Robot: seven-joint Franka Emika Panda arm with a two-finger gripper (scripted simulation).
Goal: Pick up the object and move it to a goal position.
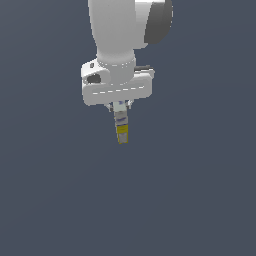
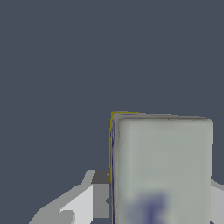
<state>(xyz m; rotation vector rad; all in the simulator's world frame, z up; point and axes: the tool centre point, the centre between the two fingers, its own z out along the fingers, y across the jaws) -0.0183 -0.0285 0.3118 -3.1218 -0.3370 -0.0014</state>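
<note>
The end effector (image 1: 120,109) is clenched on the upper end of the box (image 1: 121,127), which hangs upright, yellow end down.

simulated void, flat slate-grey backdrop (image 1: 50,200)

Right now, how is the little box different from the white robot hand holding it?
The small grey-white and yellow rectangular box is narrow and two-coloured; the white gripper above it is wide and plain white. The box hangs downward; the gripper body lies crosswise. Both hang in the air together, touching.
</note>
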